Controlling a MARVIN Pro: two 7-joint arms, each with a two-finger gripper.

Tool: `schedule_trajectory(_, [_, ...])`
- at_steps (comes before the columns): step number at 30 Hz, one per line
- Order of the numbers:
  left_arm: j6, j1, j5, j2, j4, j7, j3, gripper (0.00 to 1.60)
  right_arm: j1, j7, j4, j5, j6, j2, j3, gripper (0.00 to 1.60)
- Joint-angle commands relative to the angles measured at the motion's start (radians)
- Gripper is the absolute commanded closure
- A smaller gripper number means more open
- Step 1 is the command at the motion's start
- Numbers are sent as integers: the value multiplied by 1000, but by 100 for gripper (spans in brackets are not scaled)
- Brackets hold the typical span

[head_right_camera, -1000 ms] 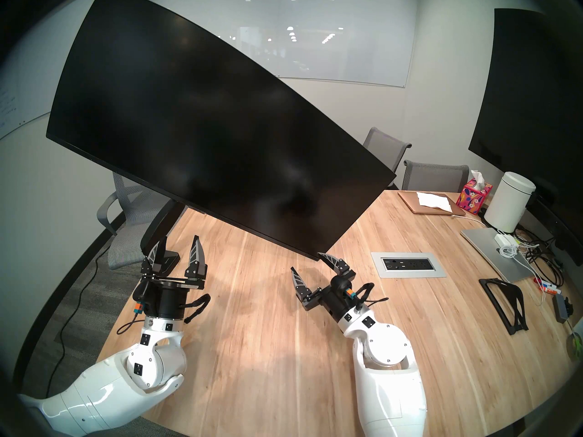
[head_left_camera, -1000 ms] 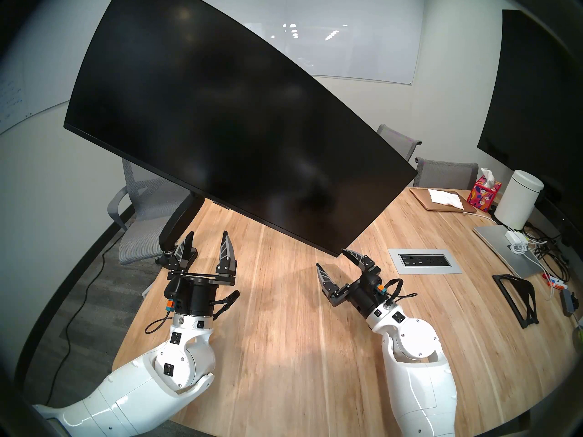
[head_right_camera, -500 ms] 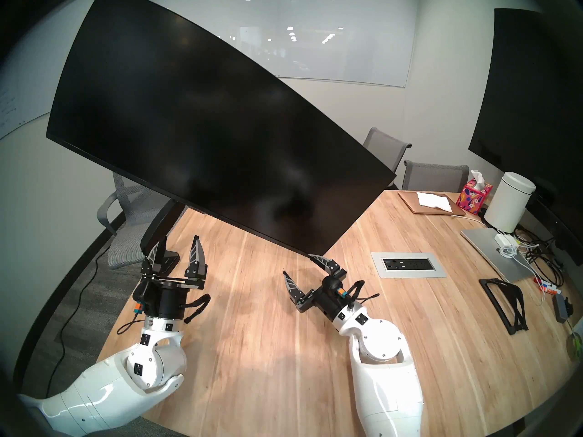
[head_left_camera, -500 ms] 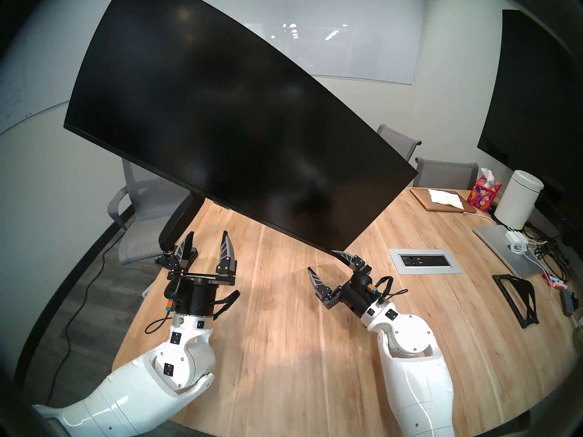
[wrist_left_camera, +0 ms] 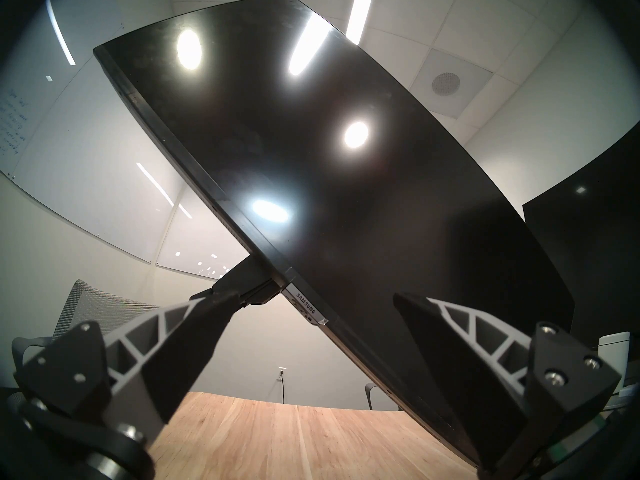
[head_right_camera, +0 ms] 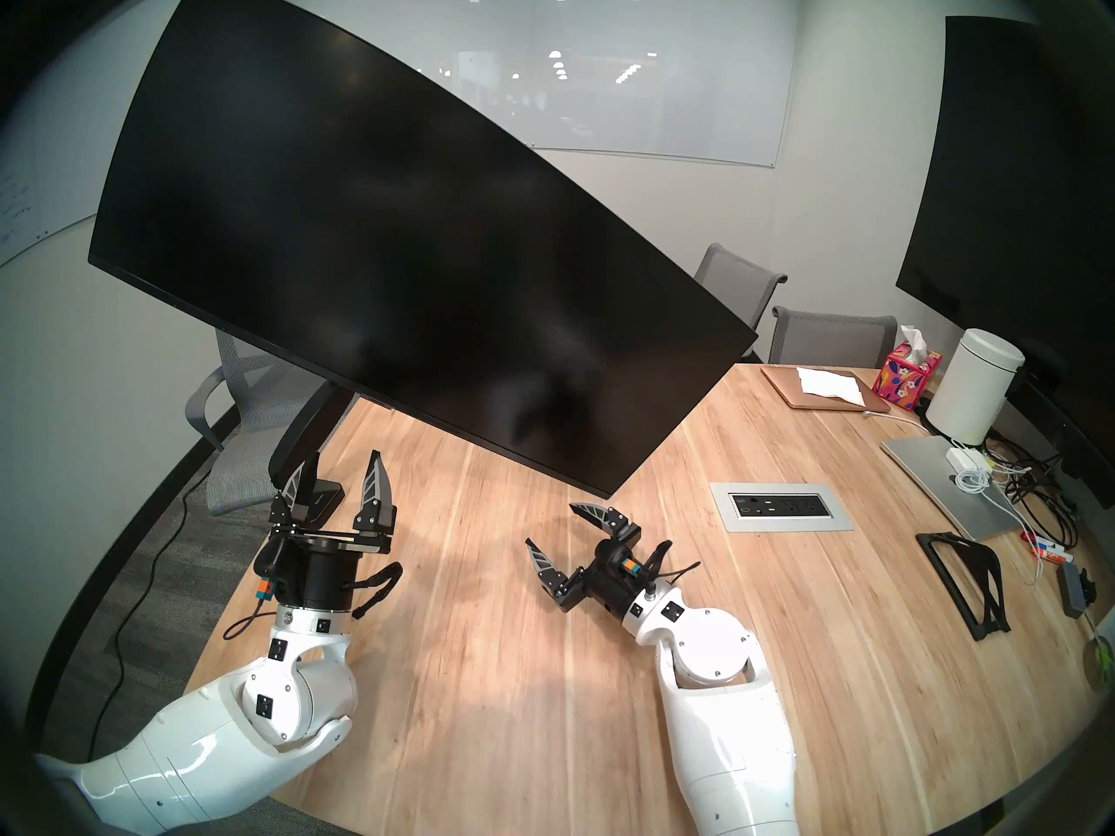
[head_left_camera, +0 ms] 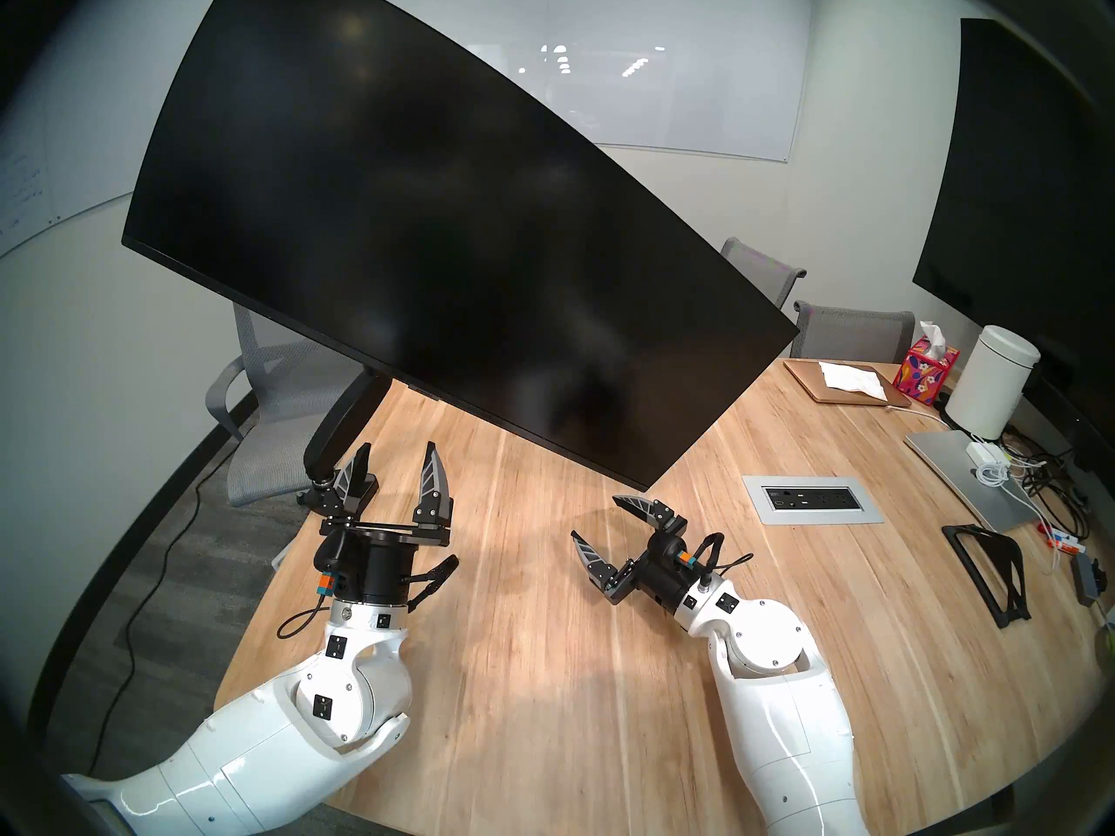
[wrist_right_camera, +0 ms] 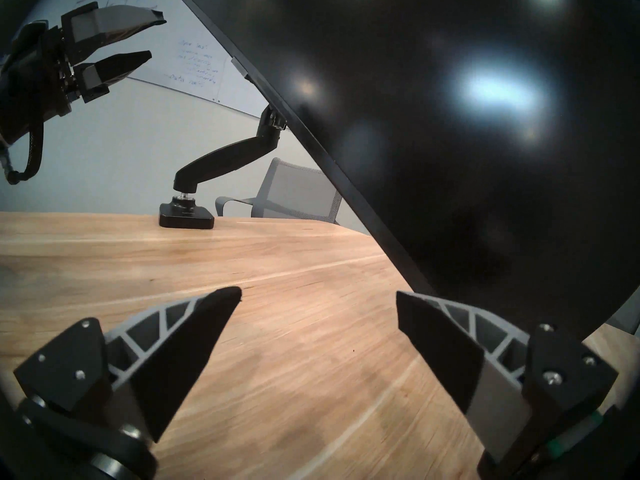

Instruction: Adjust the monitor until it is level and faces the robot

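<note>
The wide curved black monitor point(head_left_camera: 446, 237) point(head_right_camera: 410, 243) hangs over the wooden table point(head_left_camera: 543, 636), tilted steeply with its right end low and its left end high. Its black arm point(head_left_camera: 344, 421) point(wrist_right_camera: 228, 157) rises from a flat base point(wrist_right_camera: 186, 217) at the table's left edge. My left gripper point(head_left_camera: 395, 458) point(head_right_camera: 344, 464) is open and empty, pointing up below the monitor's lower edge, which shows in the left wrist view point(wrist_left_camera: 311, 309). My right gripper point(head_left_camera: 594, 518) point(head_right_camera: 552, 524) is open and empty, just below and in front of the monitor's lowest corner point(wrist_right_camera: 485, 191), apart from it.
A flat black wall screen point(head_left_camera: 1019, 183) hangs at the right. A power outlet panel point(head_left_camera: 811, 499) is set in the table. A silver closed laptop point(head_left_camera: 965, 479), cables, a white canister point(head_left_camera: 992, 388), a tissue box point(head_left_camera: 929, 370) and a black stand point(head_left_camera: 989, 566) crowd the right side. Grey chairs point(head_left_camera: 271, 418) stand around.
My right gripper has drawn back from the monitor's lowest corner, moving left and toward me and turning more sideways. The monitor and the left arm have not moved.
</note>
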Motion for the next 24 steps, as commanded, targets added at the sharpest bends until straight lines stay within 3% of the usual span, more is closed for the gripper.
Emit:
schedule_trajectory(1, [-1,-1,0,0,-10,0,-1,0,91,2,46,2,-19,6,-1,0])
schedule_trajectory(10, [-2,-1,0,0,-10,0,-1,0,172,5,146,-10,-29,9,-7,0])
schedule_trajectory(24, [-2,-1,0,0,-10,0,-1,0,255,1,219,-34,-35,0,-37,0])
